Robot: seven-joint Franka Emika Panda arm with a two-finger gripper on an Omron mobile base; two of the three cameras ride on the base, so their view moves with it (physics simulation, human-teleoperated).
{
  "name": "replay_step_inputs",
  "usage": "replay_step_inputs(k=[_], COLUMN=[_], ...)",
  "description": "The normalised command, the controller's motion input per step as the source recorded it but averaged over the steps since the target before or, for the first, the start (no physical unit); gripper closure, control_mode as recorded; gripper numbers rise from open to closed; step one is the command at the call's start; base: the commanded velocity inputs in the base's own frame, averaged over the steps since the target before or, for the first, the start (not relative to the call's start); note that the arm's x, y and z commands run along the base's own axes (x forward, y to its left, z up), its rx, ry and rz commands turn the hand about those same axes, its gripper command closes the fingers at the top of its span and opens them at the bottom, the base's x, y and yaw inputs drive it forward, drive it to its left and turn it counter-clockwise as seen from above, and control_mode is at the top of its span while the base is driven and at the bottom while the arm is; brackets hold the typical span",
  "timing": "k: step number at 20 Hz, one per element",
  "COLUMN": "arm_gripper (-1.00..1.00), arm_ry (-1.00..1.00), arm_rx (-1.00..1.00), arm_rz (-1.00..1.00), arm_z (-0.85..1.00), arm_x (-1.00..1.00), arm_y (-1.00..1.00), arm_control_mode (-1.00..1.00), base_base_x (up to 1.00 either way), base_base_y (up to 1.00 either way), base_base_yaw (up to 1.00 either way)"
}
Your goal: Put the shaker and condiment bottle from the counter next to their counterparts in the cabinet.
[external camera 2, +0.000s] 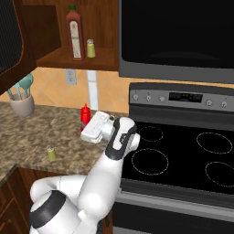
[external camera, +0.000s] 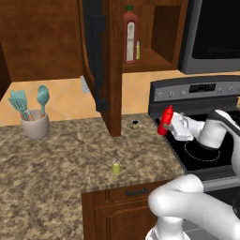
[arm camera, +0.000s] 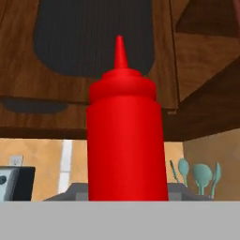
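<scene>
My end effector (external camera: 169, 124) holds the red bottle (external camera: 165, 120) upright, lifted above the right edge of the table (external camera: 56, 164), just beside the stove (external camera: 206, 154). In the hand view the bottle (arm camera: 125, 140) stands very close, its nozzle pointing up toward the cabinet (arm camera: 93, 93) door. The shaker (external camera: 116, 167) stands alone on the table near the front edge, well apart from the bottle. A tiny dark jar (external camera: 135, 124) sits near the door's foot. In the open cabinet, the tall sauce bottle (external camera: 130, 35) and the slim shaker (external camera: 138, 50) stand just beside each other on the shelf. A cup with teal utensils (external camera: 35, 123) is at the table's left
</scene>
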Motion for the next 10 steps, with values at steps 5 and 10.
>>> replay_step_inputs(k=[5, 10], arm_gripper=[1.0, 1.0], arm_ry=[-0.18, -0.04], arm_rx=[-0.14, -0.13], arm_rz=[-0.27, -0.27], arm_z=[0.93, 0.63], arm_x=[-0.51, -0.36], arm_y=[0.35, 0.4], arm_control_mode=[-1.0, -1.0], base_base_x=[0.0, 0.0], base_base_y=[0.0, 0.0], base_base_yaw=[0.0, 0.0])
